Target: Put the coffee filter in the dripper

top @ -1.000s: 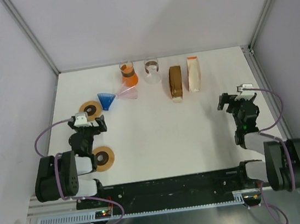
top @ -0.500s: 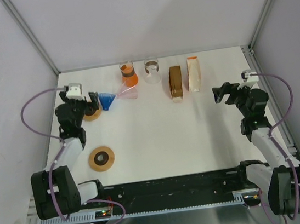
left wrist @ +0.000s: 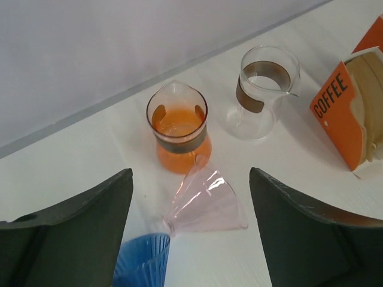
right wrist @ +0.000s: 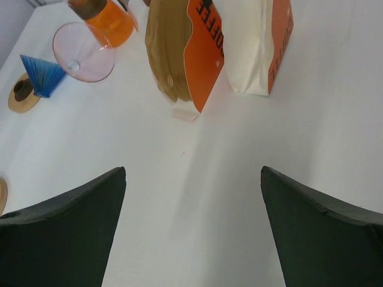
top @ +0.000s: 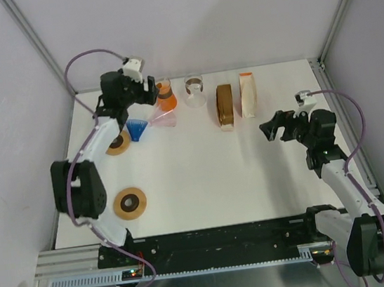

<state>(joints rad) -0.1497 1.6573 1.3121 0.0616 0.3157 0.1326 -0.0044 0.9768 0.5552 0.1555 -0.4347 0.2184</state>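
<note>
Your right gripper (right wrist: 192, 173) has its jaws spread wide with nothing between them, and that is the pair that matters for the pick. Straight ahead of them and a touch to their left stands the pack of brown filters (right wrist: 170, 54) in its orange sleeve. The pack of white filters (right wrist: 254, 48) is just beside it, ahead and to the right. Both packs stand on edge with their long sides running away from the jaws, so you meet them end-on, and you will likely need to come in over the open edge to pinch a single paper. This arm is clearly the nearer one to the filters. Your left gripper (left wrist: 190, 179) is also wide and empty. The pink dripper (left wrist: 206, 200) lies on its side just ahead, in line with the gap, its narrow neck toward the left finger and its mouth toward the right. The blue dripper (left wrist: 140, 260) lies close by the left finger. Past them stand the orange jug (left wrist: 178, 134) and, ahead to the right, the clear jug (left wrist: 263, 89). I judge the pink dripper must be stood upright before a filter will sit in it. The white table (top: 203, 177) is flat and smooth, so paper may slide. The back wall (left wrist: 119, 48) is close behind the jugs, and the drippers and jugs crowd one another.
</note>
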